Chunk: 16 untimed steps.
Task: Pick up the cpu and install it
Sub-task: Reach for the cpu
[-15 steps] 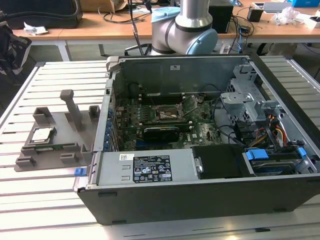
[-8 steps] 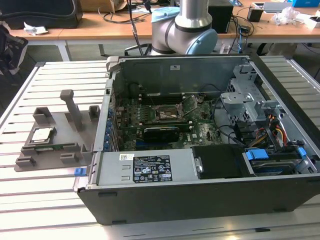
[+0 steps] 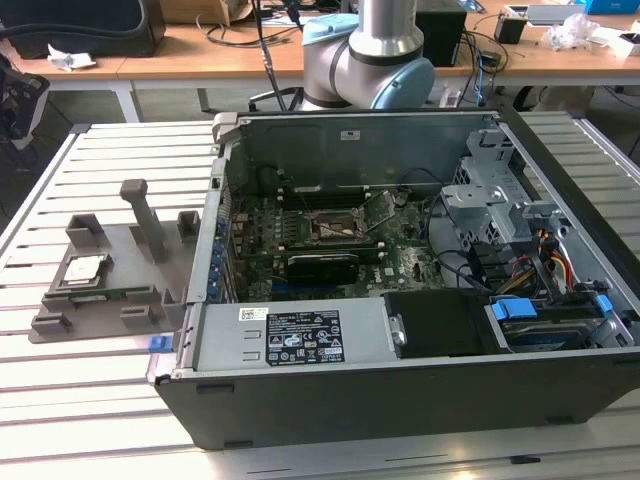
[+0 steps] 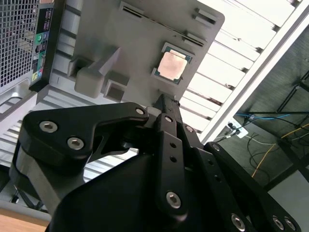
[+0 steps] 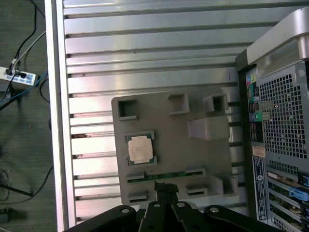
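**A:** What does the exterior view give of the surface and the room?

**B:** A ribbed silver aluminium table (image 3: 100,400) carries an open black desktop computer case (image 3: 400,410) lying on its side. At the exterior view's left of it sits a flat grey plastic fixture plate (image 3: 115,250) with upright posts. At the far side a silver-and-blue robot arm (image 3: 375,50) rises in front of wooden desks (image 3: 180,60).

**A:** And the cpu?

**B:** The small square silver-topped cpu (image 3: 84,270) lies flat in a recess on the fixture plate, well apart from the motherboard socket (image 3: 335,228) inside the case.

**A:** Any writing?

**B:** A black sticker (image 3: 302,338) and a white sticker (image 3: 253,313) on the case's near metal cover carry print.

**A:** The second wrist view?

**B:** The black gripper (image 4: 166,100) has its jaws pressed together with nothing between them. The cpu (image 4: 173,66) sits in its recess near the fingertips, not touching them.

**A:** And the first wrist view?

**B:** The gripper (image 5: 165,186) hangs clenched and empty above the fixture plate (image 5: 164,121). The cpu (image 5: 140,148) is near it but apart. The case's perforated rear panel (image 5: 280,121) stands just beside the plate, and a white power strip (image 5: 18,76) lies on the dark floor.
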Available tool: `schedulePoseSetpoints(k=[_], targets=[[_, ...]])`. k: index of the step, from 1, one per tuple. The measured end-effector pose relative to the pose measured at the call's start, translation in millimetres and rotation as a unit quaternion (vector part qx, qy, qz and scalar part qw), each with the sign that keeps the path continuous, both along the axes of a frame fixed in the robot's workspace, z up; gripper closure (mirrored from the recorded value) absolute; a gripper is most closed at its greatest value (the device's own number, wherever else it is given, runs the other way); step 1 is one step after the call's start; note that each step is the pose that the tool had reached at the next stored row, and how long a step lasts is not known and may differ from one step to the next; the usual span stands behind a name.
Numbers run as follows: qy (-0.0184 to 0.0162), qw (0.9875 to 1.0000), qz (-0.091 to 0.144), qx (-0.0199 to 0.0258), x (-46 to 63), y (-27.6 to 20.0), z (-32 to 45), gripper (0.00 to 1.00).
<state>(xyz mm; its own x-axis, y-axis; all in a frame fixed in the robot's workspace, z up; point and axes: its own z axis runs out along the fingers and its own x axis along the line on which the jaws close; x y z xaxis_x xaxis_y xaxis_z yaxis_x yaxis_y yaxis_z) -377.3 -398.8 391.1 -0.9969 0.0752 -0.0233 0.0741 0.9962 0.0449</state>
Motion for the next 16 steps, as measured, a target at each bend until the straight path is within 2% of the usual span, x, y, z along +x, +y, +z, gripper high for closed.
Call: schedulePoseSetpoints(k=[16], targets=[[0.0,1.0,0.0,0.0,-12.4,0.1,-0.3,0.89]])
